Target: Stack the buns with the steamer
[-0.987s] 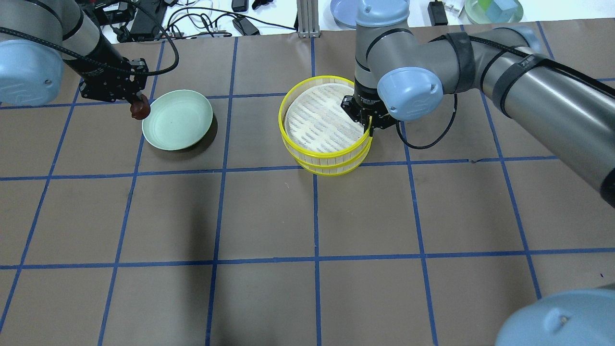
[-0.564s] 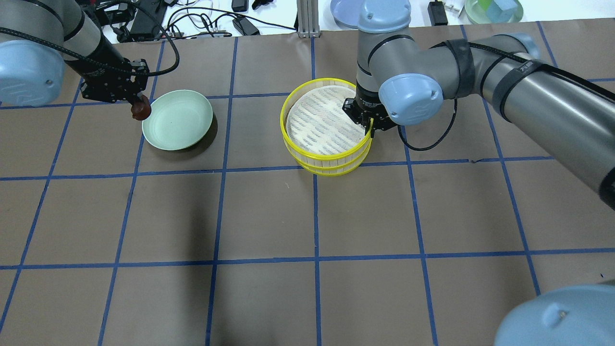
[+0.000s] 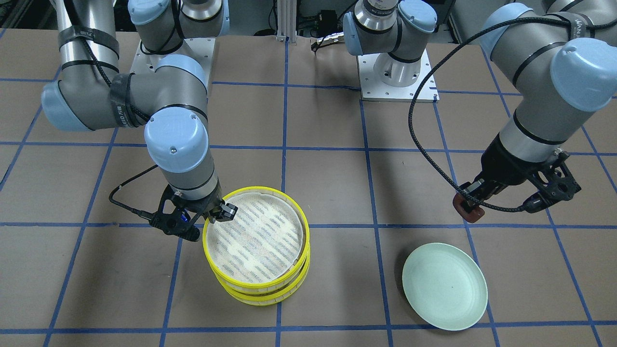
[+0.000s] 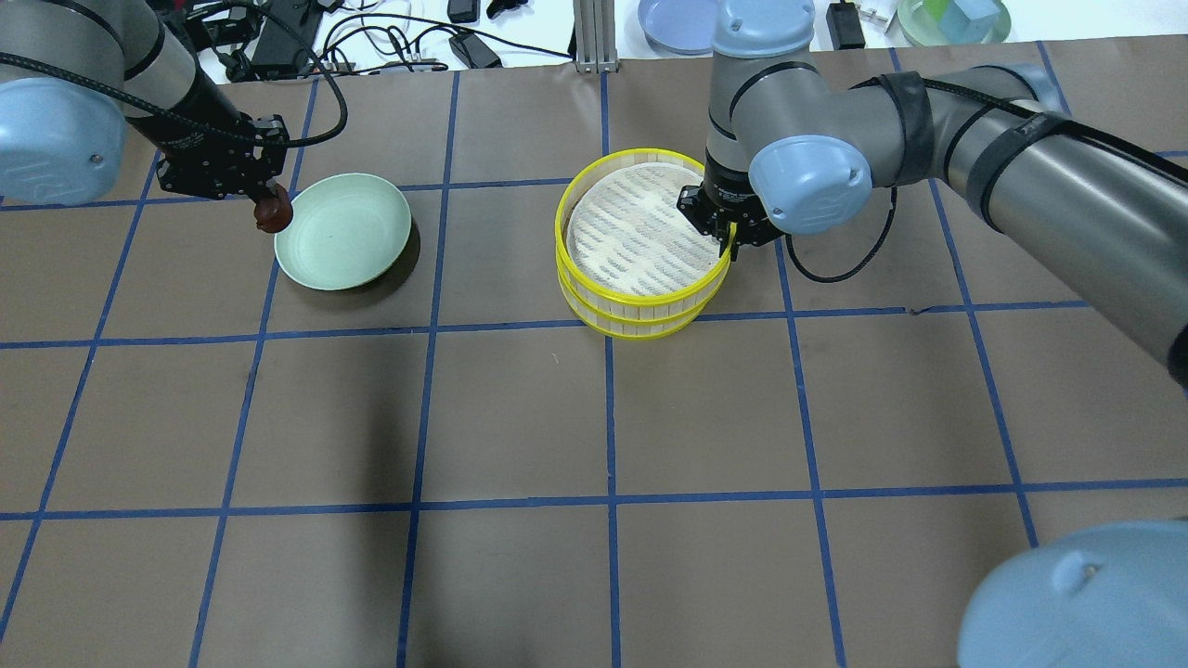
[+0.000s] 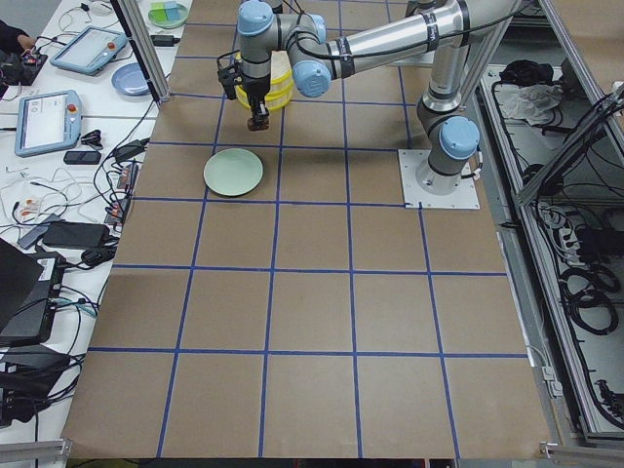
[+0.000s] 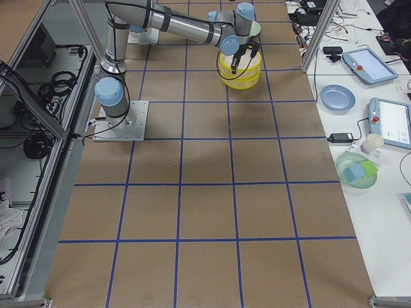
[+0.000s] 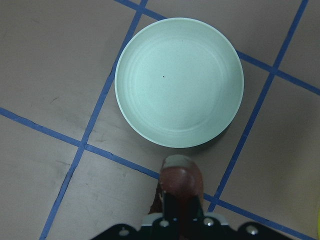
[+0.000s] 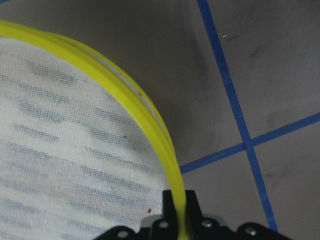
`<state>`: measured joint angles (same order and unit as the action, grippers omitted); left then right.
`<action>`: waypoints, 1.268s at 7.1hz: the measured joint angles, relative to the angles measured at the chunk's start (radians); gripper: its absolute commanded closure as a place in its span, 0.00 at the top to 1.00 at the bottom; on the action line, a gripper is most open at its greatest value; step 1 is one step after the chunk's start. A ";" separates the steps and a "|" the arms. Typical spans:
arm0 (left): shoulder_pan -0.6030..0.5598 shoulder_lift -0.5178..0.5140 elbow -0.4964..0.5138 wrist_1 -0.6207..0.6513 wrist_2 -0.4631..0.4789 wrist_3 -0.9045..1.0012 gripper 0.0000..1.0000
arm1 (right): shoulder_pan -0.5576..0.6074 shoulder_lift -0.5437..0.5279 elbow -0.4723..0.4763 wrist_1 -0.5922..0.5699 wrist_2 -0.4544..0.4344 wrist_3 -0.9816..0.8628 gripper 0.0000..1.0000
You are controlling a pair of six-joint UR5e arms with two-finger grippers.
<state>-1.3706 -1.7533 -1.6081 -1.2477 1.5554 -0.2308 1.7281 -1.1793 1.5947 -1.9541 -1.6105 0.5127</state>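
My left gripper (image 4: 270, 206) is shut on the dark reddish-brown bun (image 4: 273, 216) and holds it above the table just beside the left rim of the pale green plate (image 4: 343, 232). The left wrist view shows the bun (image 7: 181, 181) short of the plate (image 7: 179, 82). My right gripper (image 4: 727, 243) is shut on the yellow rim of the upper steamer tray (image 4: 640, 232). That tray sits over a second yellow tray (image 4: 640, 320), slightly offset. The front view shows both trays (image 3: 255, 236), the right gripper (image 3: 212, 217) and the bun (image 3: 470, 212). The cream-white bun is not visible.
A lavender plate (image 4: 670, 23), a green bowl with blocks (image 4: 956, 20), cables (image 4: 371, 46) and an aluminium post (image 4: 594, 37) lie beyond the table's far edge. The arm bases (image 3: 395, 72) stand on the robot's side. Blue tape lines grid the brown table.
My right gripper has shifted the upper steamer tray a little to the right, over the lower tray. My left gripper with the brown bun has barely moved.
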 measured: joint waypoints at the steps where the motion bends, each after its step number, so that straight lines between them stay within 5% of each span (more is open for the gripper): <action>1: 0.000 -0.001 0.000 0.000 0.000 0.000 0.00 | -0.003 0.001 0.000 -0.014 0.002 -0.004 0.00; 9: 0.001 -0.003 -0.001 -0.001 -0.002 0.001 0.00 | -0.004 0.030 0.001 -0.058 0.051 -0.008 0.00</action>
<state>-1.3698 -1.7568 -1.6092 -1.2487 1.5539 -0.2301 1.7242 -1.1496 1.5954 -2.0118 -1.5593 0.5045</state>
